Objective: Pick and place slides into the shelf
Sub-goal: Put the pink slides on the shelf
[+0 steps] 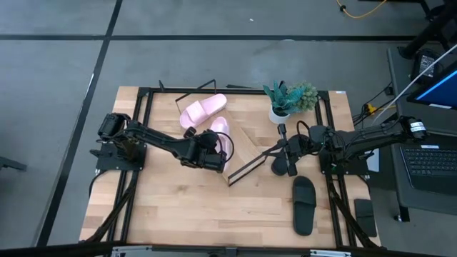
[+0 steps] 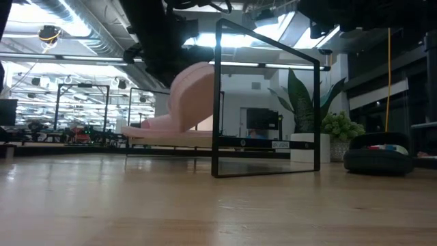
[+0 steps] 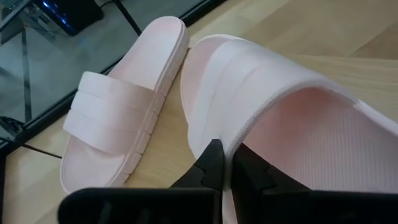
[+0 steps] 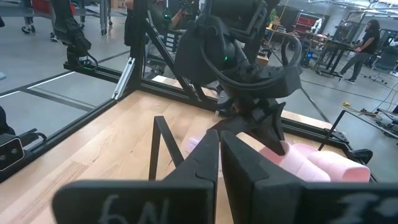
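We see the left tool clamped on the strap edge of a pale pink slide on the shelf at table centre. A second pink slide lies at its 11 o'clock. The right tool hovers, fingers together, at 3 o'clock; a black slide lies at 5 o'clock.

Pink slides on shelf, seemingly.

Grey floor; bright ceiling lights; workshop benches
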